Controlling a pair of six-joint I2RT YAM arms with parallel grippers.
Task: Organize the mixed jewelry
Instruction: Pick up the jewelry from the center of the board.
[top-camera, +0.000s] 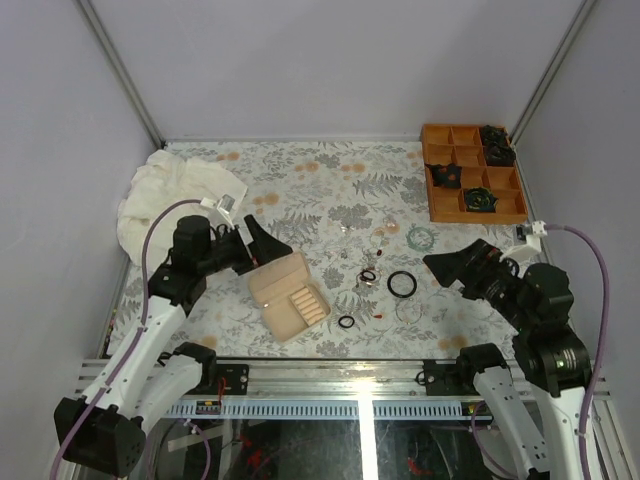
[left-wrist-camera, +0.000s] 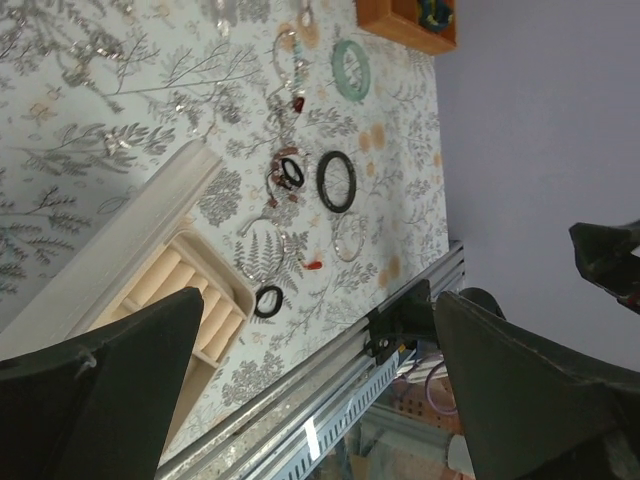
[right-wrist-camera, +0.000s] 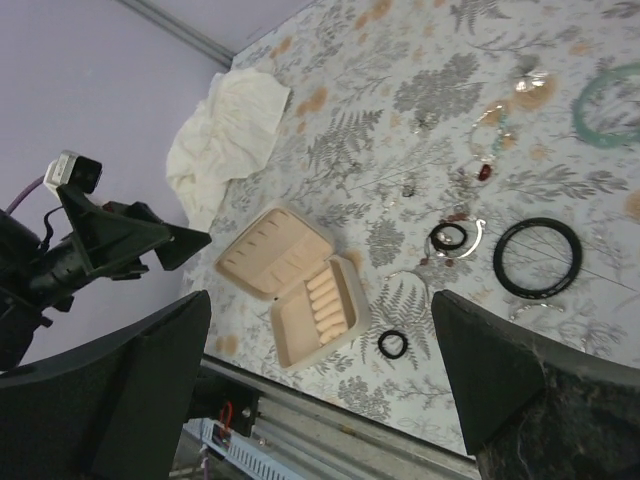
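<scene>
The mixed jewelry lies loose in the middle of the floral table: a black bangle (top-camera: 402, 284) (left-wrist-camera: 336, 181) (right-wrist-camera: 538, 258), a small black ring (top-camera: 346, 322) (left-wrist-camera: 268, 301) (right-wrist-camera: 392, 345), another black ring (top-camera: 369, 275) among thin silvery hoops (left-wrist-camera: 262, 252), a red earring (left-wrist-camera: 315, 265) and a pale teal bracelet (top-camera: 420, 238) (right-wrist-camera: 610, 105). My left gripper (top-camera: 265, 245) (left-wrist-camera: 318, 298) hovers open above the far corner of the beige jewelry box (top-camera: 290, 295). To the right of the pieces, my right gripper (top-camera: 440, 268) (right-wrist-camera: 320, 296) is raised and open. Neither holds anything.
The beige box (right-wrist-camera: 300, 285) lies open with its ridged roll side toward the near edge. An orange compartment tray (top-camera: 472, 172) with dark items stands at the back right. A crumpled white cloth (top-camera: 180, 195) is at the back left. A metal rail (top-camera: 330, 375) bounds the near edge.
</scene>
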